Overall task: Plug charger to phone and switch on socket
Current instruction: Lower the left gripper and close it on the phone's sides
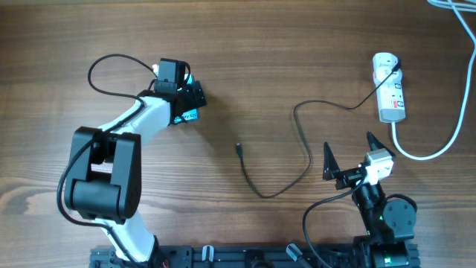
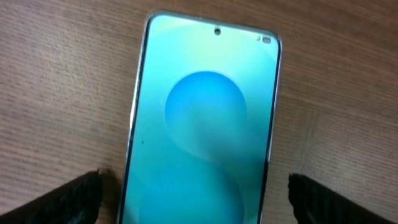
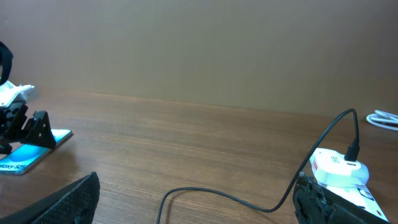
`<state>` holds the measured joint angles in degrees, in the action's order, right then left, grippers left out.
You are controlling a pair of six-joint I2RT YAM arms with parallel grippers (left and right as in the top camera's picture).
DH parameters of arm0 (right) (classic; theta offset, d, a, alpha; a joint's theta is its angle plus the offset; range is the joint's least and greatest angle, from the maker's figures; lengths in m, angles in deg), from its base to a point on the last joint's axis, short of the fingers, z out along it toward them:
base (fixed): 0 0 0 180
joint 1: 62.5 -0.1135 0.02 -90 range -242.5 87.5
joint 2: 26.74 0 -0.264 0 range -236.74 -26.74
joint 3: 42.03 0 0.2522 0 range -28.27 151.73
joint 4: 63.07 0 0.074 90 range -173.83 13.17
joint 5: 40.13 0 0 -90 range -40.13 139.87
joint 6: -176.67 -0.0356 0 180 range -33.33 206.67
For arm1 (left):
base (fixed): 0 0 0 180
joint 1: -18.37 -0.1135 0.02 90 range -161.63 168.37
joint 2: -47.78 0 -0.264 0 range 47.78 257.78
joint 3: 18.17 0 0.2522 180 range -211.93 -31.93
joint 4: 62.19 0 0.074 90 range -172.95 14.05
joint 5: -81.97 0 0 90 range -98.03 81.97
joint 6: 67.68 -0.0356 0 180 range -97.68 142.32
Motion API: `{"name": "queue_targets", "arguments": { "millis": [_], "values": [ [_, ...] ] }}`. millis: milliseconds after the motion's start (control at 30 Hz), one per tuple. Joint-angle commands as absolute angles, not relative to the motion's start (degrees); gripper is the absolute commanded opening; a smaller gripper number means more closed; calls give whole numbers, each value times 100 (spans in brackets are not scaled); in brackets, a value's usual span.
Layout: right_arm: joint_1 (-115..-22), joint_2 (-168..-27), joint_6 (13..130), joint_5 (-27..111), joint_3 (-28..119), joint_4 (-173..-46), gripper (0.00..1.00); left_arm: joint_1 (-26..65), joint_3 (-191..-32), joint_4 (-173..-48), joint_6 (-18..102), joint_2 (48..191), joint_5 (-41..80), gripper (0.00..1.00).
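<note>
Overhead straight down on table (image 1: 245, 74), left wrist close over phone (image 2: 202, 124), right wrist near level, phone in all

Light was bright and even across the tabletop (image 1: 245, 59), shadows faint and soft-edged. Overhead shot was sharp. Left wrist cam sat too close: the phone (image 2: 205, 112) screen glowed and went smeary toward 6 o'clock, and the fingers (image 2: 62, 199) of the left pincer (image 2: 196, 202) at 7 and 5 o'clock were dark mush. Same went for the fingers (image 3: 59, 199) of the right pincer (image 3: 199, 199), and the rest of that view was slightly soft.
</note>
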<state>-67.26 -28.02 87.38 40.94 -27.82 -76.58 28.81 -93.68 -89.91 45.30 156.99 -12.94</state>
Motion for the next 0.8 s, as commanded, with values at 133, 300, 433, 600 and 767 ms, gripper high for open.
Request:
{"name": "queue_targets", "arguments": {
  "millis": [133, 300, 433, 600, 767],
  "values": [
    [-6748, -2808, 8777, 4107, -2798, -7627, 100, 2876, -9309, -9319, 4506, 15843, -1346, 84],
    [-6748, -2808, 8777, 4110, -2798, -7627, 100, 2876, -9309, -9760, 4449, 15843, -1339, 84],
    [-6748, -2808, 8777, 4107, -2798, -7627, 100, 2876, -9312, -9502, 3241, 15843, -1141, 94],
    [-6748, -2808, 8777, 4107, -2798, -7627, 100, 2876, -9309, -9310, 3173, 15843, -1193, 91],
    [-6748, -2808, 8777, 4107, -2798, -7627, 100, 2876, -9309, -9773, 3175, 15843, -924, 83]
  ]
}}
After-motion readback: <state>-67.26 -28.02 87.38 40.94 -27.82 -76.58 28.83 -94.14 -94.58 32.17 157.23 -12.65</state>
